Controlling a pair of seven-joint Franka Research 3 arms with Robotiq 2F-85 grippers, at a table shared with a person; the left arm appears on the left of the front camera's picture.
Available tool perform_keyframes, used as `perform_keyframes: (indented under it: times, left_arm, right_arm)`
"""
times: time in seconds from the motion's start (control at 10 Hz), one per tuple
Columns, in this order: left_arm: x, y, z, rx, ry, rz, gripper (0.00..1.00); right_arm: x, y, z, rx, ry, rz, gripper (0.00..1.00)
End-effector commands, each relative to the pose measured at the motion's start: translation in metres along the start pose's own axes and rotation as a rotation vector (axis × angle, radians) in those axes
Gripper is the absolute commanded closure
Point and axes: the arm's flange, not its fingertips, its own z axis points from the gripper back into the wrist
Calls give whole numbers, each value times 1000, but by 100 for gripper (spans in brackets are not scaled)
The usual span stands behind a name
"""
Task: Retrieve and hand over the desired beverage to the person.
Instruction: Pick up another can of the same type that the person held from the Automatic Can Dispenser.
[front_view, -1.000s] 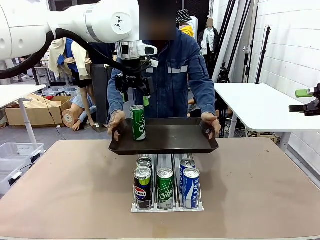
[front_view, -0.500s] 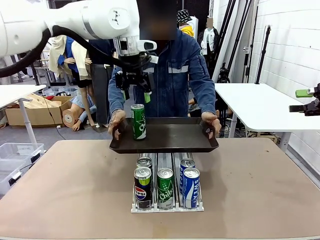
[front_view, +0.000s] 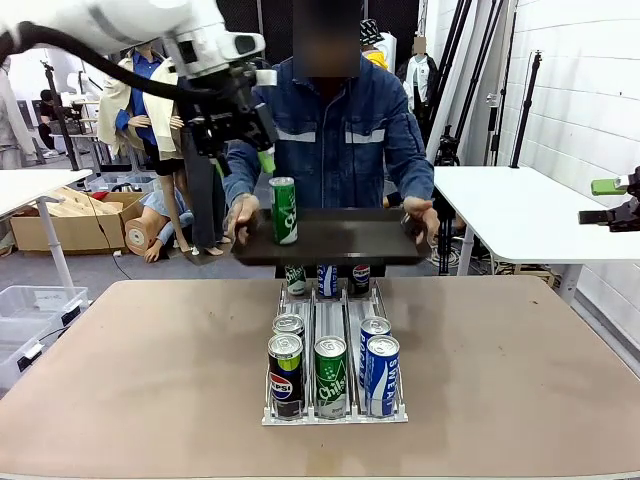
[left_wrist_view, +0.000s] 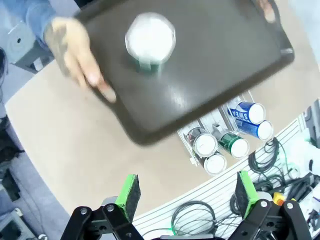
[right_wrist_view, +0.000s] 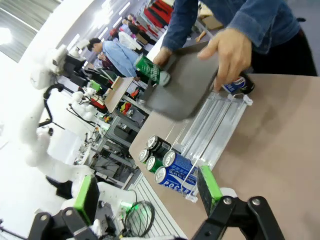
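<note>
The handover looks all but done. The green Sprite can (front_view: 283, 210) stands upright on the left part of the dark tray (front_view: 350, 242). The person (front_view: 340, 140) holds that tray in both hands above the far end of the can rack (front_view: 335, 416).

Your left tool (left_wrist_view: 187, 184) hangs high and left of the can, clear of it, its pads spread wide with nothing between them. Your right tool (right_wrist_view: 147, 192) is off at the right side, also spread wide and empty.

What's left, I'd judge, is only for the person to carry the tray off and for you to park the left arm. No further pick seems called for.

Count:
- One can is on the tray.
- In the rack on the bench (front_view: 520, 370), five cans sit at the near end. A Pepsi can (front_view: 285, 375), a second Sprite can (front_view: 330, 375) and a blue can (front_view: 382, 375) stand in front, with two more behind in the outer lanes.
- Three far cans (front_view: 328, 280) sit under the tray. Its edge hides their tops, so treat that three as probable.
- There is one tray and one rack with three lanes.
</note>
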Motion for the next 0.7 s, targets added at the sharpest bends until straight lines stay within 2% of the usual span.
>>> perform_keyframes:
  times: [0.0,0.3,0.6]
  left_arm:
    - [-46,35,-1,-118,-59,10,0]
    - [-91,104,2,-376,-147,46,0]
    - [-135,173,-18,-654,-356,22,0]
  right_arm:
    - [0,1,0,15,-5,3,0]
    - [0,1,0,15,-5,3,0]
    - [0,1,0,15,-5,3,0]
